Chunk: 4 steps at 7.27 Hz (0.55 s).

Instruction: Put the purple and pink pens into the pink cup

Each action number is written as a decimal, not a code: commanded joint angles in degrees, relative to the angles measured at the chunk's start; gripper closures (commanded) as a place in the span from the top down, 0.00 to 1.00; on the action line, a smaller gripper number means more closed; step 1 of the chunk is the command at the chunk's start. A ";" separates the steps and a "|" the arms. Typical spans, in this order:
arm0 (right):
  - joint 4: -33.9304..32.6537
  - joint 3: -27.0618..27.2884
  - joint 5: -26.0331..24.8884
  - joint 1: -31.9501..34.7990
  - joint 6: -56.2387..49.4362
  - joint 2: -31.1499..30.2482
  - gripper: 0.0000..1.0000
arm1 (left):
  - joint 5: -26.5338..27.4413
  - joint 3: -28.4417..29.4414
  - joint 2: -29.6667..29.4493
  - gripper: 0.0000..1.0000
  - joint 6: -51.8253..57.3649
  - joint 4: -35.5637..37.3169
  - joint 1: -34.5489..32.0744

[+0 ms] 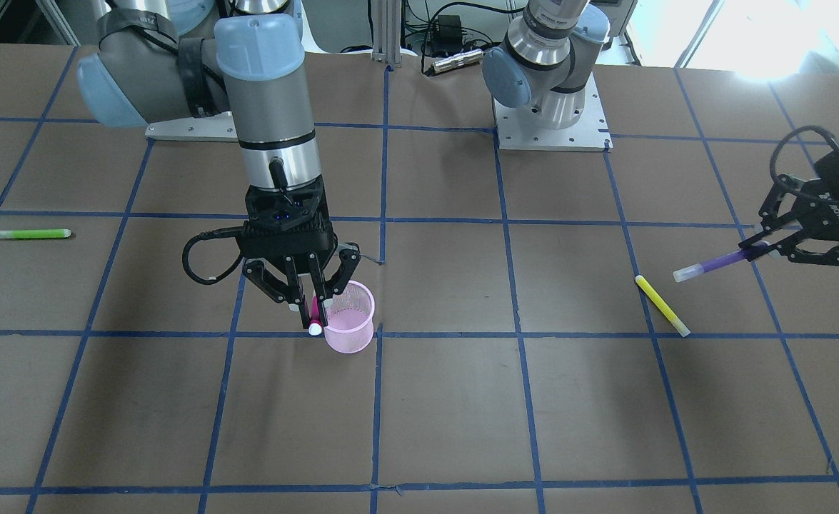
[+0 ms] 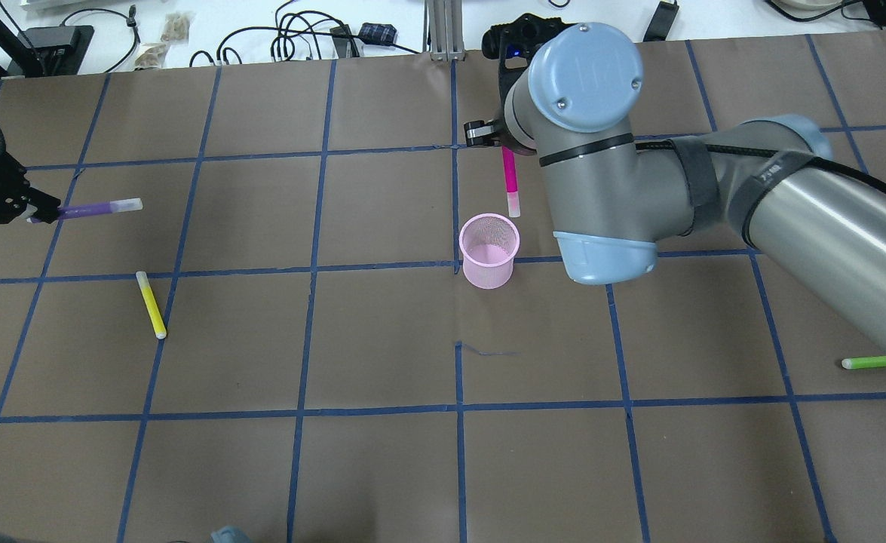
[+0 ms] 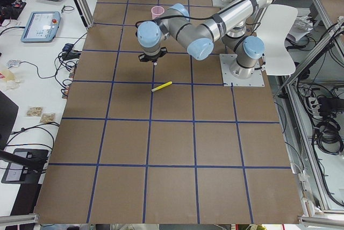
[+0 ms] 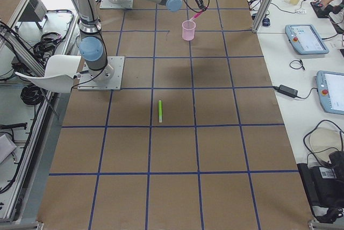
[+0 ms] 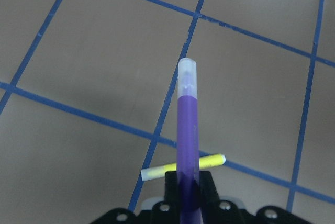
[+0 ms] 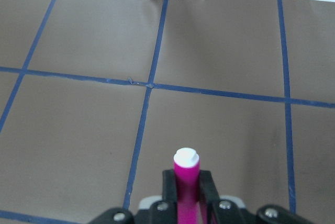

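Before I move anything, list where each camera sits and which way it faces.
Front-facing: across the table, facing the robot; both arms, right gripper near pink cup.
Overhead: behind the robot, looking down; right arm, left gripper at edge.
Exterior left: robot's left table end; left arm near.
Exterior right: opposite end; right arm near.
Left wrist: along purple pen, own fingers.
Right wrist: along pink pen, own fingers.
All four exterior views share the pink cup.

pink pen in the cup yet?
No: the right gripper holds the pink pen outside the pink cup, whose inside shows empty.
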 commanded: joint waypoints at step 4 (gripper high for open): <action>-6.36 0.26 -0.83 3.12 5.20 6.08 0.00 | 3.11 -0.98 6.63 0.00 -26.06 0.02 -17.01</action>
